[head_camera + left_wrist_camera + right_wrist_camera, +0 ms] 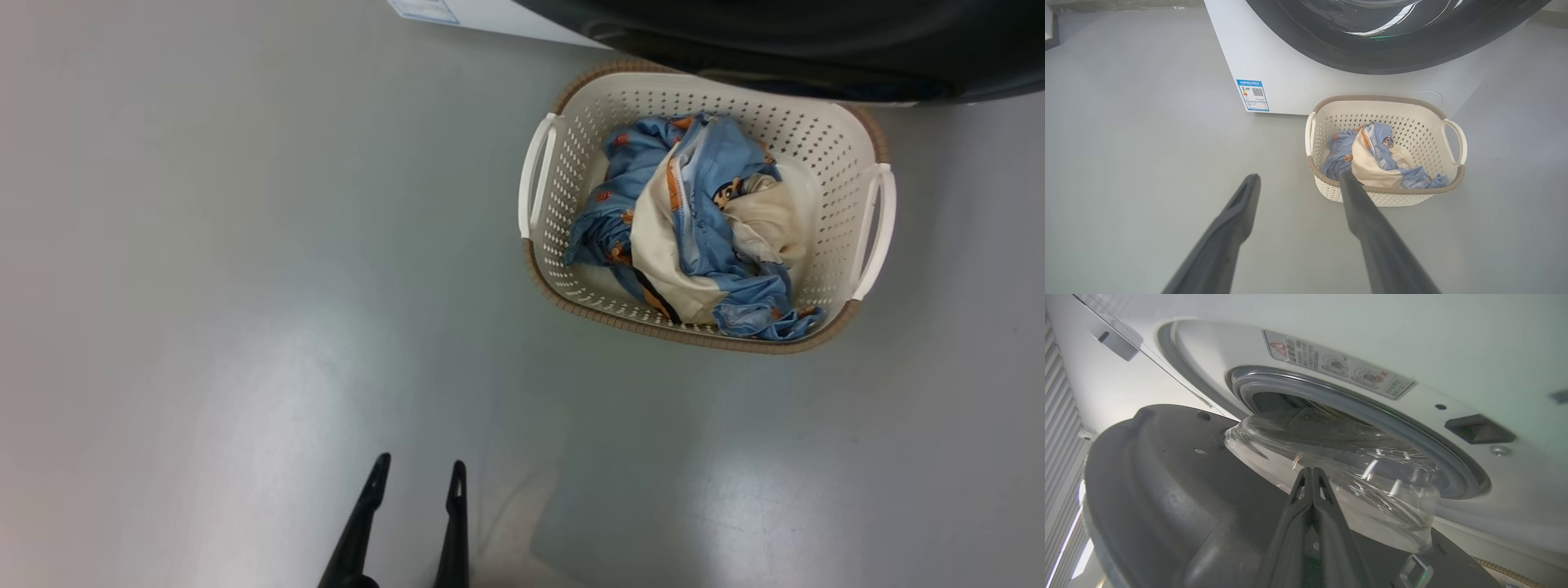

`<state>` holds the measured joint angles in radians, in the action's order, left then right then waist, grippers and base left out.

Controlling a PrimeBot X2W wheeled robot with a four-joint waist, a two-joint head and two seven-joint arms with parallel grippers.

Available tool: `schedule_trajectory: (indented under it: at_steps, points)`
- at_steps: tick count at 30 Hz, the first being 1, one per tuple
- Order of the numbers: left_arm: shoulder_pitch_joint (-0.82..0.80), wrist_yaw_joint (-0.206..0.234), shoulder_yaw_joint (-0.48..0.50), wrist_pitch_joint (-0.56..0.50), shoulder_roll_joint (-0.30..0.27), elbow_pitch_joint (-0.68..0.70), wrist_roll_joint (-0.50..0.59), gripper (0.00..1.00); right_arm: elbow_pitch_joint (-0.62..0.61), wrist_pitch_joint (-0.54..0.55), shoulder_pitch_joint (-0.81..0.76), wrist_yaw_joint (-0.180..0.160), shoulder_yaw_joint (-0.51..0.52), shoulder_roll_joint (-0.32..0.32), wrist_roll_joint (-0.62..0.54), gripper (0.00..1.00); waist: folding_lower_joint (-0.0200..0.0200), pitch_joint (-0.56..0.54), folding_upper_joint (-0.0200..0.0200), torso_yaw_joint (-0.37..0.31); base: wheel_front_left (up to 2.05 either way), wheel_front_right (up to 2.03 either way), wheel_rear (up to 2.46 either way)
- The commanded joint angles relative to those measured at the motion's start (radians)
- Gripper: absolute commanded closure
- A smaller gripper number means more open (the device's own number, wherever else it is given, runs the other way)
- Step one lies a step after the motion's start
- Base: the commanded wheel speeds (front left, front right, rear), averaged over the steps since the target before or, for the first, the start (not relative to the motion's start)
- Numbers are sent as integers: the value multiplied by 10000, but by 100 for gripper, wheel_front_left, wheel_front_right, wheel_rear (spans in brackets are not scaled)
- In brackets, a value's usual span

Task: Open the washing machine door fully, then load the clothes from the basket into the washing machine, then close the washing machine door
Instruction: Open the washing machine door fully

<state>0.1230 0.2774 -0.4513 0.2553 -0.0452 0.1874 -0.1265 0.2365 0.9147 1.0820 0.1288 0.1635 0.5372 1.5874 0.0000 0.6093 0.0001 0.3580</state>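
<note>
**Jaws divided between door and laundry**

Right gripper has its fingers pressed together on nothing. The tips are at the glass bowl on the inner face of the washing machine door. It looks like a blunt pusher for swinging the door wider; contact is unclear.

Left gripper is spread wide over bare floor near the basket, seemingly ready for the clothes heaped inside.

Right wrist view gives the washing machine with its grey gasket uncovered. Head view adds the door overhanging the basket's far rim.
</note>
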Motion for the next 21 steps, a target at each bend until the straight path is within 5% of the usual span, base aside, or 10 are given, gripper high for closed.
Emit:
schedule_trajectory:
  at_steps: [1, 21]
  points:
    - [-67, -12, 361, 65, -51, 135, -64, 0, -413, 143, -338, 19, -197, -143, 137, 100, 0, -86, -1, -104, 0, 0, 0]
    - [-836, 123, 773, 65, -51, -239, -456, 0, -1476, 552, -2866, 19, -815, -2199, 251, 100, 0, -1605, -1, -1570, 0, 0, 0]
